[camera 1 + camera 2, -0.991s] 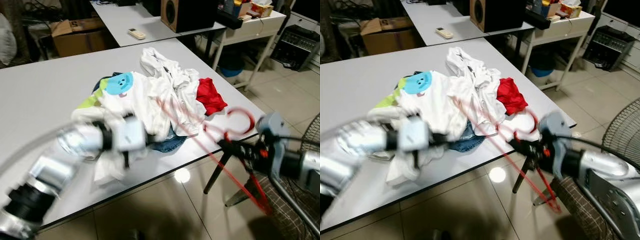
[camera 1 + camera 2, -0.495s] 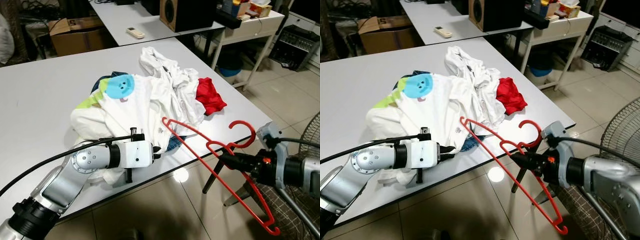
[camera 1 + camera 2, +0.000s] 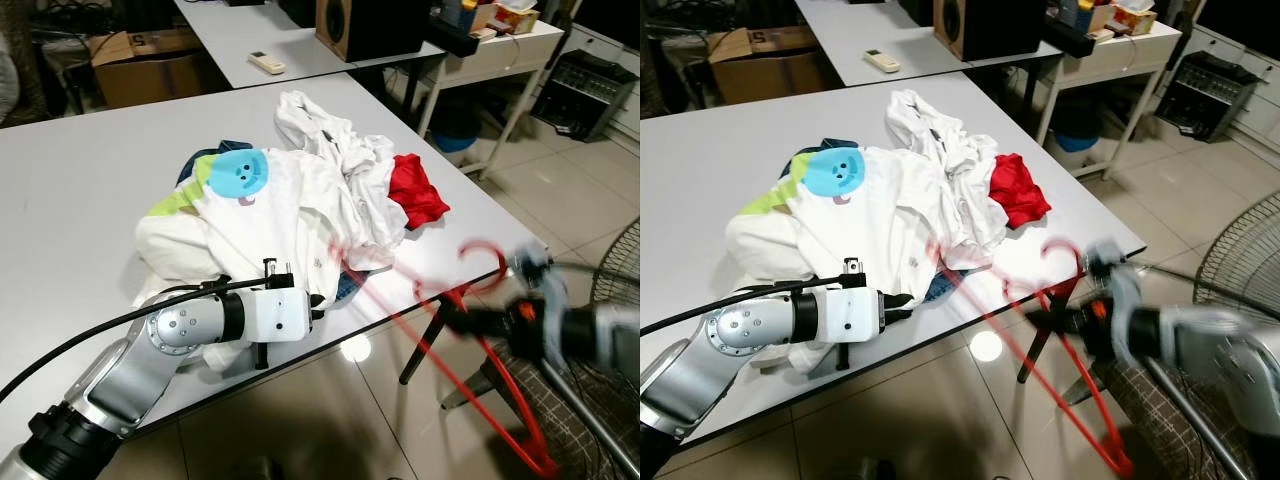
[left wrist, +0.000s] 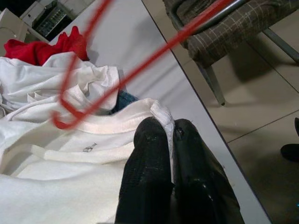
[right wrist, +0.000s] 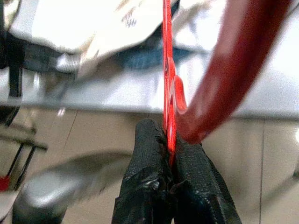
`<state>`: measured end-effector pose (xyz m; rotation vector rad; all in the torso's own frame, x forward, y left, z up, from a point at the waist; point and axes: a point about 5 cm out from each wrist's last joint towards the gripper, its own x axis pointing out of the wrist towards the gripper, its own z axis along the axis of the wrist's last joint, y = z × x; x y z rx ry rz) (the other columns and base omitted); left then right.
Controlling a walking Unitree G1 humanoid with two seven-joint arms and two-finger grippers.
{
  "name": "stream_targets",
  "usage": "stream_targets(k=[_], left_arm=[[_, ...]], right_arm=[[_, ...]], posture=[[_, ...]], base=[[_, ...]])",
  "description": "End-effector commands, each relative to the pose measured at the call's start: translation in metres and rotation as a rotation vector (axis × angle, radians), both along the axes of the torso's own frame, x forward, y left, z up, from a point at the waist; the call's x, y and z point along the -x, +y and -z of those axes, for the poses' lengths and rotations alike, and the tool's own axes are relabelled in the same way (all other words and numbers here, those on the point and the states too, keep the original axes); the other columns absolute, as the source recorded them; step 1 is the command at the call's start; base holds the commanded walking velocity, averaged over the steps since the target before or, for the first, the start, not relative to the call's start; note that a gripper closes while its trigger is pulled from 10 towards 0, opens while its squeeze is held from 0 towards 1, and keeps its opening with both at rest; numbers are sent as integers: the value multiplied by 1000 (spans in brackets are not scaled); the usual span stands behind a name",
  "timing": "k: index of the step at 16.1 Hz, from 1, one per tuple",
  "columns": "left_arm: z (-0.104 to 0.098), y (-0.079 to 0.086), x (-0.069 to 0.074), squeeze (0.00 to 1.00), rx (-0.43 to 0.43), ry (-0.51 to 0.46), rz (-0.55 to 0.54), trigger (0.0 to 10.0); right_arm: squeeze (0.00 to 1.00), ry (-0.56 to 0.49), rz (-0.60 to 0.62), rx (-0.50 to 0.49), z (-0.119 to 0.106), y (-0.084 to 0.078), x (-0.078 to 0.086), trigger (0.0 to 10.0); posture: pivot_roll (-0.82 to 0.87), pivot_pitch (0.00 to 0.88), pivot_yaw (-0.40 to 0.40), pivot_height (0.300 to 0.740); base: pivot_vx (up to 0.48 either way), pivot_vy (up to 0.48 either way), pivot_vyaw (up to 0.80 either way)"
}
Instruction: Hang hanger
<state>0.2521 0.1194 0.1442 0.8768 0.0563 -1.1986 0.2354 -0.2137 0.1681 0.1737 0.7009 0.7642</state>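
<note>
Beyond the tabletop (image 3: 80, 180) edge, the right gripper (image 5: 169, 140) pinches the red hanger (image 3: 1040, 350), whose far tip nears the left gripper (image 4: 168, 140) clamped on a white shirt (image 4: 70, 154).

A white remote control (image 3: 272, 65) lies on the far grey table (image 3: 250, 40) beside a dark wooden speaker (image 3: 372, 27). A brown cardboard box (image 3: 150, 66) stands behind.

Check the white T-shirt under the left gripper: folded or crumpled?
Crumpled. The white T-shirt lies bunched in the clothes pile, its collar edge pinched by the left gripper.
</note>
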Motion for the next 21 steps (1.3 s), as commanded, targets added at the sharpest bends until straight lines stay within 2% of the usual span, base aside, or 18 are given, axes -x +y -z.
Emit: stream_targets(k=[1, 2, 5, 9, 15, 21], left_arm=[[-2, -4, 3, 0, -3, -17, 25, 0], [-1, -4, 4, 0, -4, -16, 28, 0], [-2, -6, 3, 0, -4, -21, 34, 0], [-3, -8, -2, 0, -15, -39, 24, 0], [-3, -14, -3, 0, -9, -43, 39, 0], [-12, -23, -1, 0, 21, -51, 91, 0]], right_arm=[[0, -48, 48, 7, -7, -6, -6, 10000], [0, -58, 83, -23, -11, -5, -13, 10000], [0, 4, 49, -50, -6, 7, -23, 10000], [0, 26, -34, -68, -11, 16, -21, 10000], [0, 96, -44, -56, -6, 16, -19, 10000], [0, 168, 65, -63, 9, 27, -49, 10000]], posture=[[7, 41, -35, 740], [8, 40, -33, 740], [12, 38, -32, 740], [30, 41, -49, 740], [23, 45, -47, 740], [33, 46, -52, 740]], base=[[0, 0, 0], [0, 0, 0], [0, 0, 0], [0, 0, 0], [0, 0, 0], [0, 0, 0]])
